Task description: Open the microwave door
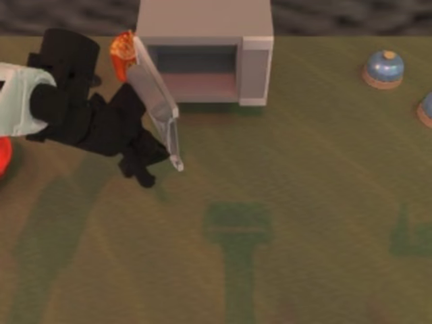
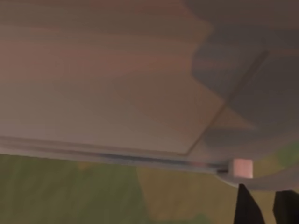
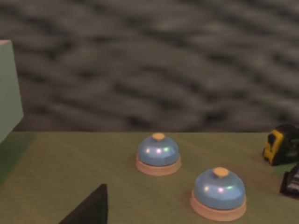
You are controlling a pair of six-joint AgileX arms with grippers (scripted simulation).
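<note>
The white-grey microwave (image 1: pixel 202 20) stands at the table's back centre, its pinkish cavity (image 1: pixel 199 84) exposed. The microwave door (image 1: pixel 156 101) is swung out toward the front left, hinged on the left side. My left gripper (image 1: pixel 145 169) sits at the door's free edge, its black fingers (image 2: pixel 247 205) close together at the door's curved rim, with nothing between them. The door's translucent window (image 2: pixel 117 84) fills the left wrist view. My right gripper (image 3: pixel 91 210) is outside the top view and shows only as a dark wedge over the table's right side.
Two blue bells (image 1: pixel 383 67) (image 1: pixel 425 108) on tan bases stand at the right. A yellow-black tape measure (image 3: pixel 280 144) lies beyond them. An orange object (image 1: pixel 123 50) sits left of the microwave behind the door, and a red object (image 1: pixel 3 155) is at the left edge.
</note>
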